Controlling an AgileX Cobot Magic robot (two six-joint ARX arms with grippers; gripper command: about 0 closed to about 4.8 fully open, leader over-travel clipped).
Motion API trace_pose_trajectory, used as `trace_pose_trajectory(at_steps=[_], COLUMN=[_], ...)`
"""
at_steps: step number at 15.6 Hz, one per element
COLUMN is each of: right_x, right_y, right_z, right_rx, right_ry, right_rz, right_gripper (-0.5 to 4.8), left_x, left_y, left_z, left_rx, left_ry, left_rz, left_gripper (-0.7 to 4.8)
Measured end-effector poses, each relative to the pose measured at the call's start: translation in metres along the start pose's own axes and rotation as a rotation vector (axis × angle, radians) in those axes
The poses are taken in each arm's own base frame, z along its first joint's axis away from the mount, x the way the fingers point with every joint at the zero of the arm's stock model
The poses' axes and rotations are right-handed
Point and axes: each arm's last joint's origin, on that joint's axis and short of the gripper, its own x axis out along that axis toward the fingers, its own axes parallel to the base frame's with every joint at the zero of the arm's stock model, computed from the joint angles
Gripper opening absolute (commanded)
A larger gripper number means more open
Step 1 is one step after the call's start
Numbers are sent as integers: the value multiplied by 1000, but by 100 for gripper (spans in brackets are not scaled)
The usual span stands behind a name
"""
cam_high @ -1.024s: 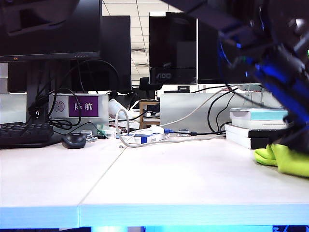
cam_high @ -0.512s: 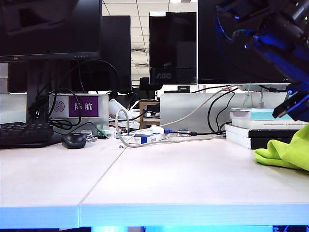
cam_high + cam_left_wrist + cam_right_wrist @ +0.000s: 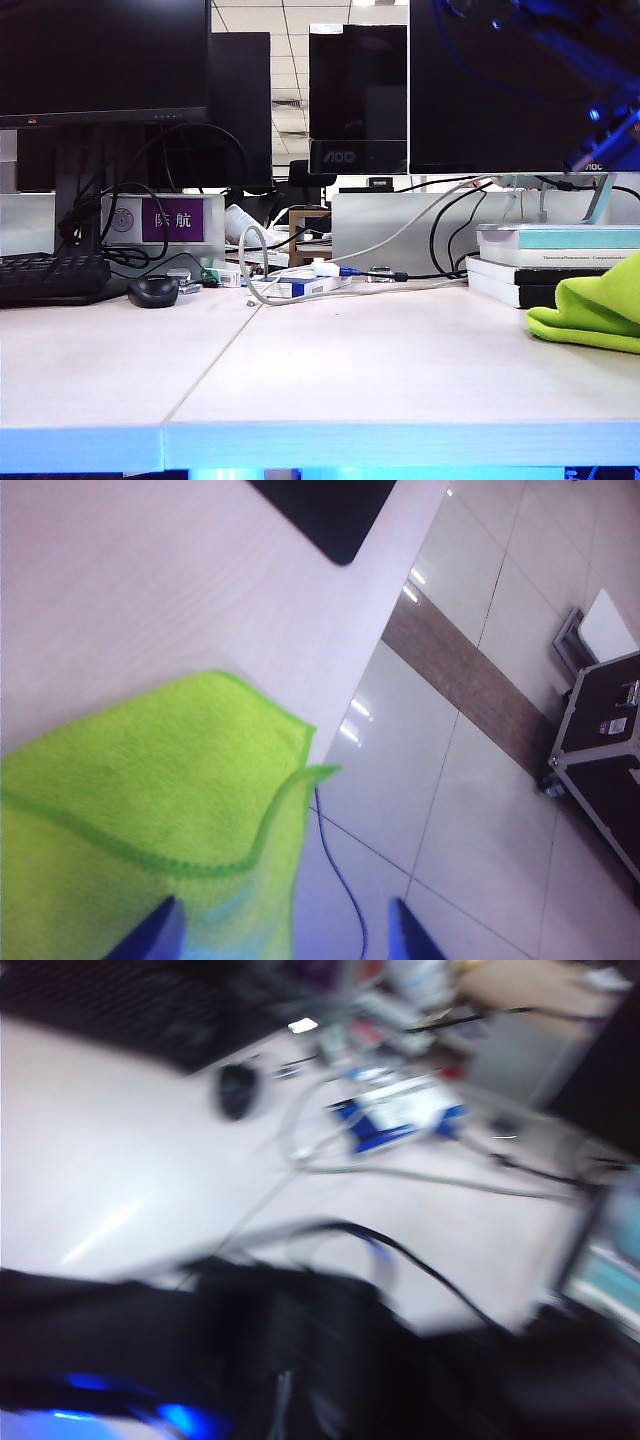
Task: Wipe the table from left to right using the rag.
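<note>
The lime-green rag (image 3: 590, 310) lies bunched at the far right of the white table (image 3: 350, 370). In the left wrist view the rag (image 3: 140, 810) sits at the table's (image 3: 130, 590) edge, one corner hanging over the floor. My left gripper (image 3: 280, 940) holds it and is drawing it up, its blue fingertips (image 3: 150, 935) part open around the bunched cloth. A blurred blue-lit arm part (image 3: 605, 135) shows high above the rag. My right gripper (image 3: 290, 1390) is only a dark blur above the table (image 3: 90, 1160), with nothing seen in it.
A black mouse (image 3: 153, 290) and keyboard (image 3: 50, 275) sit at the back left. Loose cables (image 3: 300, 285) lie mid-back and stacked books (image 3: 545, 265) stand just behind the rag. Monitors (image 3: 100, 60) line the rear. Beyond the edge by the rag is tiled floor (image 3: 480, 780).
The dark arm that hung over the rag has lifted up towards the top right. The rag's right side was drawn up and now stands bunched higher than before.
</note>
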Motion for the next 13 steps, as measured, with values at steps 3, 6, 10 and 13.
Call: trace_pose_trajectory(at_steps=[3, 6, 10, 13], right_x=[-37, -53, -75, -80], right_y=[-16, -22, -32, -35], right_z=[-10, -14, -22, -24], right_rx=[55, 75, 106, 116], right_ry=[-73, -115, -157, -168], right_rz=[-192, -257, -419, -464], right_gripper=[-1, -1, -1, -1], left_x=[-17, -28, -50, -73], left_y=[-5, -13, -24, -24], left_z=[8, 13, 21, 34], left_rx=[12, 24, 44, 61], left_ry=[-36, -59, -105, -180], left_rz=[-3, -8, -10, -11], left_gripper=[274, 274, 274, 304])
